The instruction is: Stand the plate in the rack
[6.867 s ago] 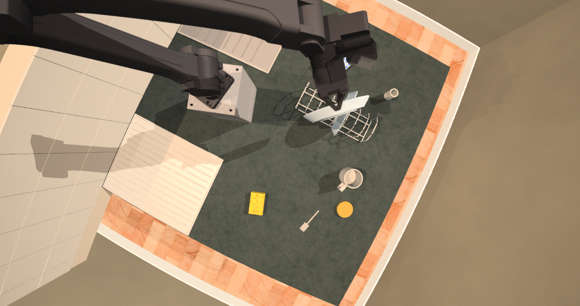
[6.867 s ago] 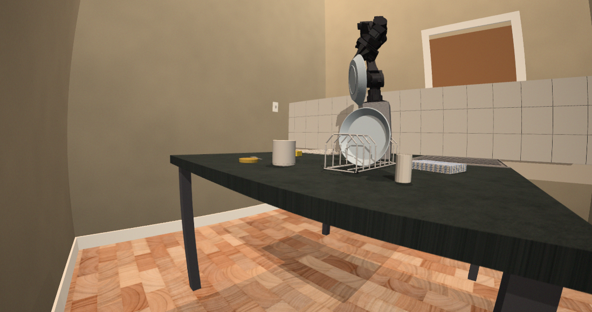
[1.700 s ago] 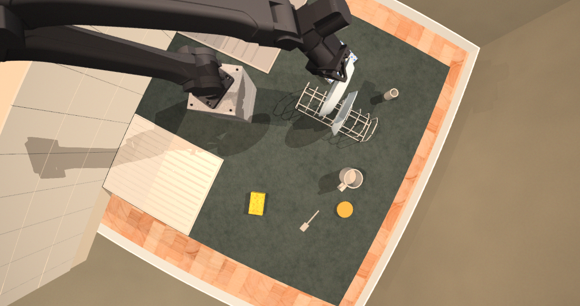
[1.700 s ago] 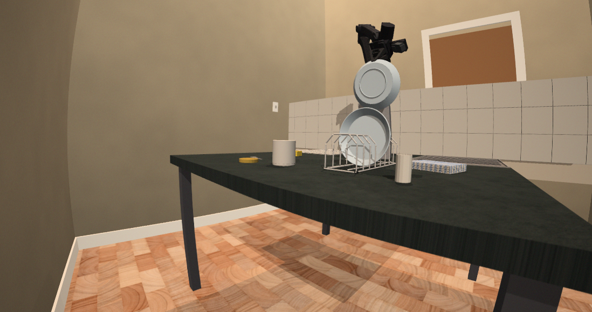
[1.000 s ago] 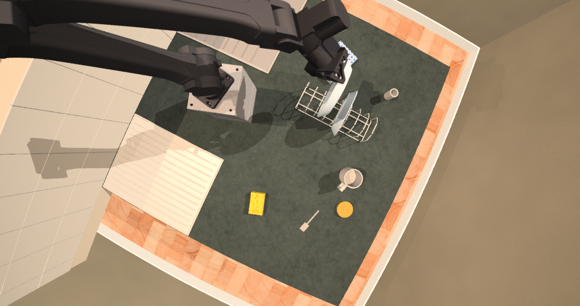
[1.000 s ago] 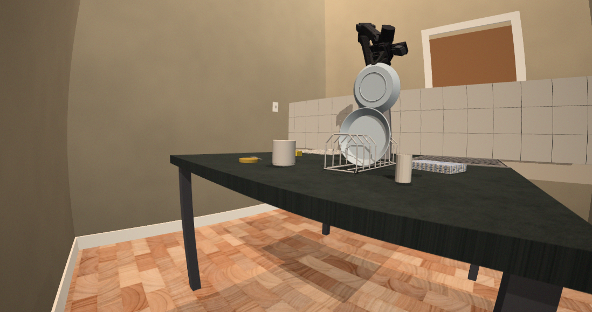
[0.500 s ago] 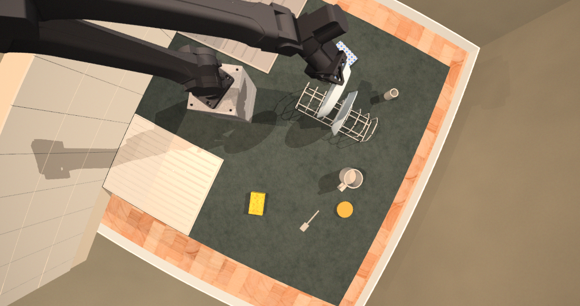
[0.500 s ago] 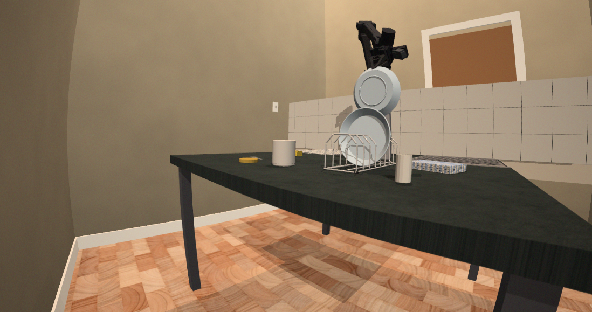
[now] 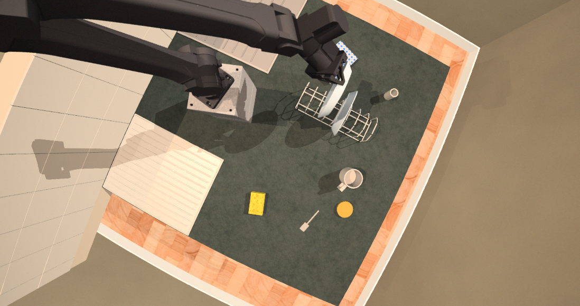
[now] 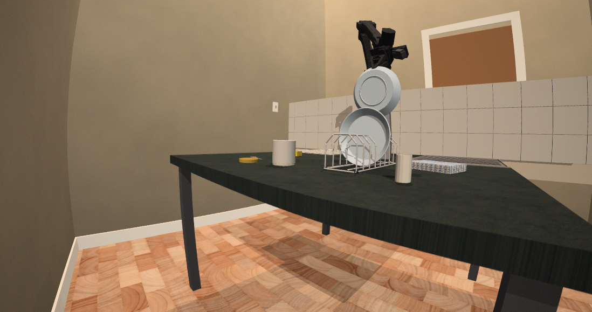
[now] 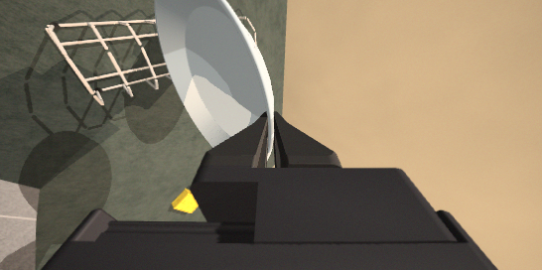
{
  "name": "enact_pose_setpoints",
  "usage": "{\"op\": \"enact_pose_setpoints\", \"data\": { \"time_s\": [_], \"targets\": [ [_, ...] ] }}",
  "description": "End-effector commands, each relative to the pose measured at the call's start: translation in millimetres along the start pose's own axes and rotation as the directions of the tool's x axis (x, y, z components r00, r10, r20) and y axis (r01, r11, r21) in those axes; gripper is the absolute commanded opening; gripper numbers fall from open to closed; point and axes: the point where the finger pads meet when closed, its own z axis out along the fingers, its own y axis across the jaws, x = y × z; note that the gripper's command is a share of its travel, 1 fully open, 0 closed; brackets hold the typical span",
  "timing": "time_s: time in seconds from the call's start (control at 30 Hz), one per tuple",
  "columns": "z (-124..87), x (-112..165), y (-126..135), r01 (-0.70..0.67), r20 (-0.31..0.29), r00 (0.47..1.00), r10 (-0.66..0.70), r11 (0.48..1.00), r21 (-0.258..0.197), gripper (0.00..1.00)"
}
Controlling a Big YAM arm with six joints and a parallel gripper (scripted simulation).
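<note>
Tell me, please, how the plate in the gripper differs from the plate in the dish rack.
The held plate hangs above the dish rack, pinched at its rim by the gripper; the racked plate stands in a slot, untouched. In the exterior view the held one shows its underside, the racked one its eating face. Both are white, round and on edge.
</note>
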Motion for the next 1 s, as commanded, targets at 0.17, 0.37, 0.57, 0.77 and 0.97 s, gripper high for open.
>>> {"op": "enact_pose_setpoints", "data": {
  "time_s": [0.17, 0.37, 0.57, 0.77, 0.97],
  "targets": [
    [1, -4, -15, -0.020, 0.014, 1.000, 0.019, 0.999, 0.043, 0.00],
    [6, -3, -8, -0.014, 0.009, 1.000, 0.014, 0.999, 0.034, 0.00],
    [12, -1, 0, -0.012, 0.007, 1.000, 0.012, 0.999, 0.030, 0.00],
    [16, -2, 2, -0.014, 0.008, 1.000, 0.014, 0.999, 0.033, 0.00],
    [21, -4, 5, -0.016, 0.011, 1.000, 0.016, 0.999, 0.037, 0.00]
  ]
}}
